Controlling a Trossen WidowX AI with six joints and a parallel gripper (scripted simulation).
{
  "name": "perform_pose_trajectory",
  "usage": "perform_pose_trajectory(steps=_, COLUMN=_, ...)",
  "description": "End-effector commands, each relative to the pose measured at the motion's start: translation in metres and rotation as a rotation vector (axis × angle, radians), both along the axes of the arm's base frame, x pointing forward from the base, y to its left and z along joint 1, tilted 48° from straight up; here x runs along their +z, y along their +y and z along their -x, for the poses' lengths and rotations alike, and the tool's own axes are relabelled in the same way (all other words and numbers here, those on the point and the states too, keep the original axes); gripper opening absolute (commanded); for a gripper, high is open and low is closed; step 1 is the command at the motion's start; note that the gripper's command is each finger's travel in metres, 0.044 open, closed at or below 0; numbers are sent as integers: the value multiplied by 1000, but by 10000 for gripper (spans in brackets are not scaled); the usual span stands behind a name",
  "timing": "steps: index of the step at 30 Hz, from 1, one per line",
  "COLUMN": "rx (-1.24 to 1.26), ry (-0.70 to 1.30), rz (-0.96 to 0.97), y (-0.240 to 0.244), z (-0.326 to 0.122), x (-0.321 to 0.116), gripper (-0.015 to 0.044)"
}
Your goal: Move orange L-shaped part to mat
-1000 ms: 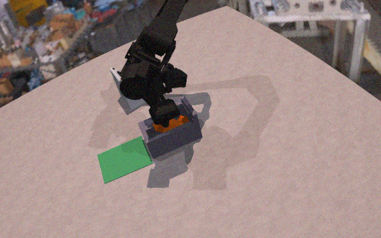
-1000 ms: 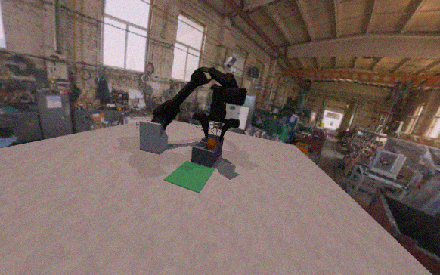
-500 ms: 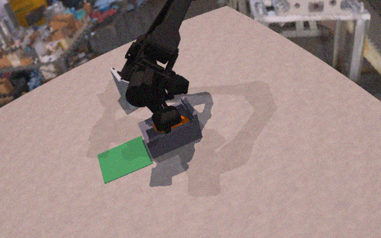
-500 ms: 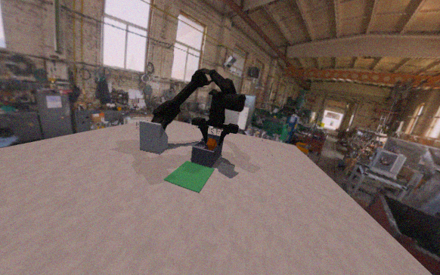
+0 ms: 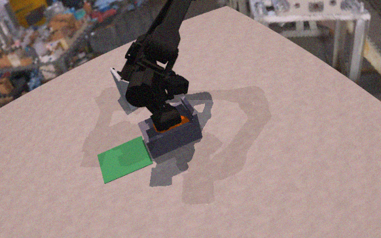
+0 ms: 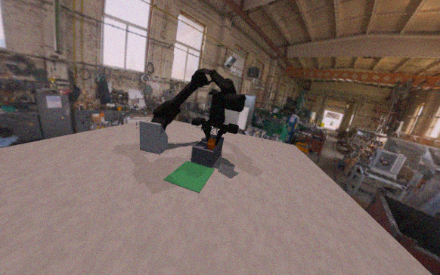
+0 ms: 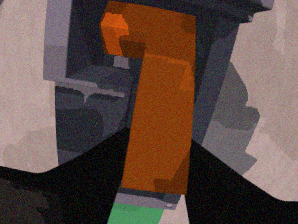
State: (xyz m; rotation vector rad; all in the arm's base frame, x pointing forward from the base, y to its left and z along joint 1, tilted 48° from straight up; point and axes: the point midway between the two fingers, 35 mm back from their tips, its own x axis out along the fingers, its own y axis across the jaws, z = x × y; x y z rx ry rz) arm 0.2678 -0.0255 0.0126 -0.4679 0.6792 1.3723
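Observation:
The orange L-shaped part [image 5: 184, 120] [image 6: 211, 143] [image 7: 160, 120] is tilted in the grey tray [image 5: 175, 144] [image 6: 202, 156] [image 7: 215, 85]. Its L-shaped end is low at the tray's far end in the wrist view, and its straight end is raised toward the mat side. My gripper [image 5: 168, 125] [image 6: 212, 141] [image 7: 156, 140] points down over the tray, with a finger against each long side of the raised bar, shut on it. In the top view the gripper hides most of the part. The green mat [image 5: 126, 160] [image 6: 191, 177] [image 7: 135, 214] lies beside the tray's near end.
A grey upright block [image 5: 120, 85] [image 6: 152, 138] stands behind the tray, near the arm. The tray's walls rise around the part, with a taller stepped wall at its far end. The pale table top [image 5: 273, 183] [image 6: 127, 227] carries the tray, mat and block.

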Motion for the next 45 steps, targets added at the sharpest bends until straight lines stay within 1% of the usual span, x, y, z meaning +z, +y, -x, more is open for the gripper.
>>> perform_pose_trajectory(steps=1, rx=1, ry=-2, rz=1, y=0, z=0, x=0, gripper=56)
perform_pose_trajectory(steps=3, rx=1, ry=-2, rz=1, y=0, z=0, x=0, gripper=3)
perform_pose_trajectory(steps=4, rx=1, ry=-2, rz=1, y=0, z=0, x=0, gripper=0)
perform_pose_trajectory(steps=12, rx=0, ry=0, rz=0, y=-3, z=0, x=3, gripper=0)
perform_pose_trajectory(steps=45, rx=-5, ry=7, rz=-4, y=-40, z=4, x=36, gripper=0)
